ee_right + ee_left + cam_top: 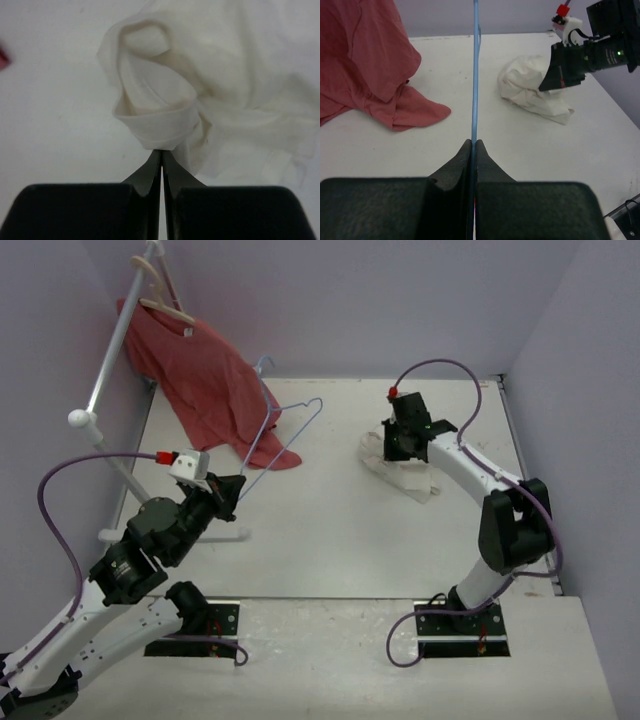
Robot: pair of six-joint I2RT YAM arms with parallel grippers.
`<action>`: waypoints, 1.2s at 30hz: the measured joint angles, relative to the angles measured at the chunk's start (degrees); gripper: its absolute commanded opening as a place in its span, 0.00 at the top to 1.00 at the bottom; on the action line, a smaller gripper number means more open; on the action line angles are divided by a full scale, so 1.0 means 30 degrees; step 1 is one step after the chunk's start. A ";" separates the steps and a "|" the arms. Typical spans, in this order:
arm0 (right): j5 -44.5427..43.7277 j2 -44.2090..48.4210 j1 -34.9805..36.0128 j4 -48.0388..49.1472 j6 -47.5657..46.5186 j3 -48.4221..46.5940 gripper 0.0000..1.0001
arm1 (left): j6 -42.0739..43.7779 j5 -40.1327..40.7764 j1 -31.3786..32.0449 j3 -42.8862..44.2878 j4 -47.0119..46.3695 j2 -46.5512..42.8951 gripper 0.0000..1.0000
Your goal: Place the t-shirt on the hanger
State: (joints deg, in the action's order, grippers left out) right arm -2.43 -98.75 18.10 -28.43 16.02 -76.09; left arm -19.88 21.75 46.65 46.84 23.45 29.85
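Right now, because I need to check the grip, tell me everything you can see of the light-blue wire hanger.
The hanger is thin light-blue wire, a triangle with a hook on top. The left hand is shut on its wire at the near end, holding it out over the table beside the red shirt; contact with that shirt cannot be told. Nothing hangs on it: the t-shirt lies apart to its right.
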 measured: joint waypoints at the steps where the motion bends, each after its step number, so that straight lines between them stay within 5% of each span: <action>1: -0.0024 0.0895 0.0823 -0.0181 0.0157 0.0835 1.00 | 0.0000 0.0024 0.0000 -0.0100 -0.0020 -0.0213 1.00; 6: 0.0129 0.6397 0.5460 0.1102 0.2245 0.5282 1.00 | 0.0070 0.0224 -0.0007 -0.0262 -0.0242 -0.1030 1.00; 8: 0.0225 0.8204 0.6784 0.1898 0.3424 0.7021 0.92 | 0.0164 0.0258 -0.0014 -0.0292 -0.0371 -0.1176 1.00; 12: 0.1849 0.9145 0.8219 0.3116 0.5250 0.9770 0.18 | 0.0344 0.0134 -0.0077 -0.0493 -0.0589 -0.1309 1.00; 14: 0.2608 0.8995 0.8410 0.3014 0.5751 1.0225 0.01 | 0.0386 -0.0098 -0.0178 -0.0552 -0.0583 -0.1269 1.00; 16: 0.2693 0.9512 0.8324 0.2676 0.5843 1.0217 0.06 | 0.0436 -0.0407 -0.0328 -0.0575 -0.0592 -0.1172 1.00; 21: 0.0962 1.0889 0.6648 0.0419 0.5279 0.7529 0.37 | 0.0514 -0.1365 -0.0474 -0.0592 -0.0594 -0.1054 1.00; 24: -0.1464 0.9519 0.4913 -0.0338 0.4299 0.4908 0.43 | 0.0535 -0.2187 -0.0523 -0.0704 -0.0729 -0.1058 1.00; 36: -0.5250 0.2904 0.2225 -0.1492 0.2617 0.4417 0.26 | 0.0664 -0.4010 -0.0546 -0.1193 -0.0996 -0.1449 1.00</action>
State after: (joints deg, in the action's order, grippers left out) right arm -18.18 -90.04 24.78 -32.90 23.87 -62.84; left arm -17.89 9.72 45.01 43.27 20.47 25.50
